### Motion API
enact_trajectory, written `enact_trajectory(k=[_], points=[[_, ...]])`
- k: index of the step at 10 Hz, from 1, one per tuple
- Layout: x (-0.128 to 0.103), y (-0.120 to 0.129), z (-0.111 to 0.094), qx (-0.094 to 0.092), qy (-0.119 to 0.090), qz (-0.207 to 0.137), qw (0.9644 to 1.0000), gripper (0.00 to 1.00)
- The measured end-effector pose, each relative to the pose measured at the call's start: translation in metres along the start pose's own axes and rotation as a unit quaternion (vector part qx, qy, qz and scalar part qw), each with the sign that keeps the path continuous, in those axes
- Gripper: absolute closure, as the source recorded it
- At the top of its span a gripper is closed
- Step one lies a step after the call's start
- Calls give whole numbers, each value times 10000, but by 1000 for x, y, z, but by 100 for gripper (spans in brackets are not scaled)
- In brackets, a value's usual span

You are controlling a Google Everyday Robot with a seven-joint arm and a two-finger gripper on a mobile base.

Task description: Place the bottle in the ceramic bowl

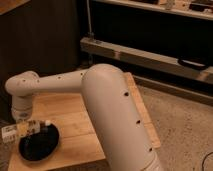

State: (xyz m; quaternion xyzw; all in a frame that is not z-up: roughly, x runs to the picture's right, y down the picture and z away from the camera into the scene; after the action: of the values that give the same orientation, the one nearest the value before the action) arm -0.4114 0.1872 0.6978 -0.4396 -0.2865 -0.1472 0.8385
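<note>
Gripper (21, 129) at far left edge of wooden table (82, 125), fingers pinched on bottle (36, 126). Bottle held horizontal, white cap pointing right, over upper rim of ceramic bowl (40, 145). Bowl black, glossy, on table's front-left corner. White arm (107, 100) sweeping rightward, filling centre foreground.

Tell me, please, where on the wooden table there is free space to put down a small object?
Bare wood lies on the light wooden table between the glossy black ceramic bowl and the big white arm. The left edge is crowded: the end effector holds the slim whitish plastic bottle at the bowl's rim.
</note>
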Motion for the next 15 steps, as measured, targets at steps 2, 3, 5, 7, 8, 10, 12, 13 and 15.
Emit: enact_trajectory(k=[2, 3, 5, 7, 8, 10, 12, 13, 15], points=[[16, 6, 15, -262, -21, 80, 9996, 76], [20, 7, 20, -331, -2, 99, 9994, 68], [25, 9, 26, -440, 58, 96, 9990, 50], [26, 10, 26, -444, 63, 100, 9989, 49], [25, 10, 26, -444, 61, 99, 9989, 49], [25, 10, 26, -445, 62, 99, 9989, 49], [26, 10, 26, -443, 62, 100, 9989, 49], [25, 10, 26, -443, 62, 100, 9990, 49], [25, 9, 26, -441, 60, 100, 9990, 49]])
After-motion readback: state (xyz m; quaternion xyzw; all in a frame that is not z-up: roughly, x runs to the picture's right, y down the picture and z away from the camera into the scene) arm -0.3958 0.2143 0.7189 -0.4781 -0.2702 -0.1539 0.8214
